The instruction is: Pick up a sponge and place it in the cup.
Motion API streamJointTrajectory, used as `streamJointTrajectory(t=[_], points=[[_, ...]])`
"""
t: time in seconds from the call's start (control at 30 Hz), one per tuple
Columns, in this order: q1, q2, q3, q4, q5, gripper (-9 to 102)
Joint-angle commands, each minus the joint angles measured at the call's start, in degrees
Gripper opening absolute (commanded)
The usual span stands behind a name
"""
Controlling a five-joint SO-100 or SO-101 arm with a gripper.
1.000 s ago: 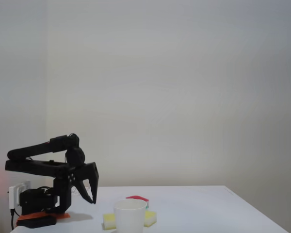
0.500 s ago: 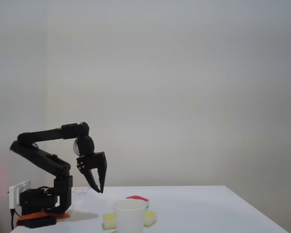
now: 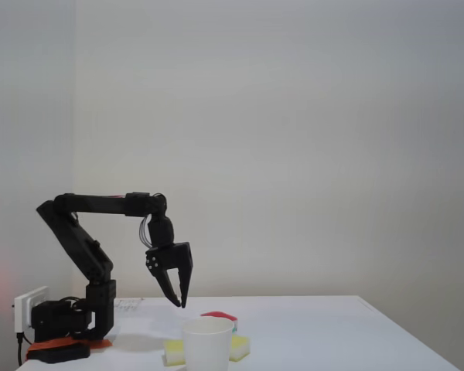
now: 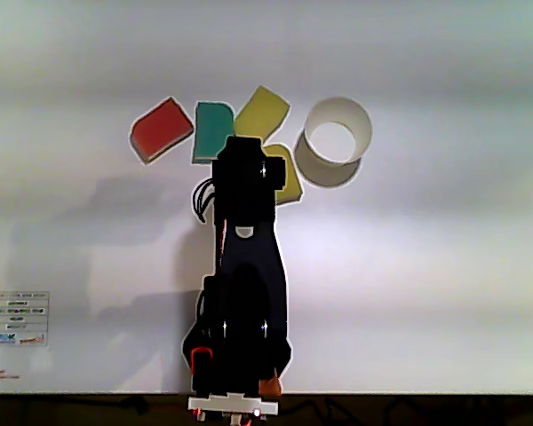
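The white paper cup (image 3: 207,345) stands at the front of the fixed view and at the upper right of the other view (image 4: 355,124). The pale yellow sponge (image 3: 174,352) lies flat just left of it; in the other view this sponge (image 4: 291,177) is partly covered by the arm's wrist (image 4: 246,169). My black gripper (image 3: 180,304) points down, hanging well above the table, up and to the left of the cup. Its fingers stand a little apart and hold nothing.
A brighter yellow sponge (image 4: 261,114) lies beside the cup's far side. A teal sponge (image 4: 213,130) and a red sponge (image 4: 162,130) lie in a row with it. The arm's base (image 3: 69,325) sits at the left table edge, near a paper label (image 4: 14,318).
The arm has lifted and stretched out to the right in the fixed view. This carried the gripper from near the base up and over toward the sponges and cup.
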Motion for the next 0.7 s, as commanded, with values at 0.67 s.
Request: streamJointTrajectory(t=[0.67], points=[[6.8,-10.7,-8.3,-2.6,-7.6,0]])
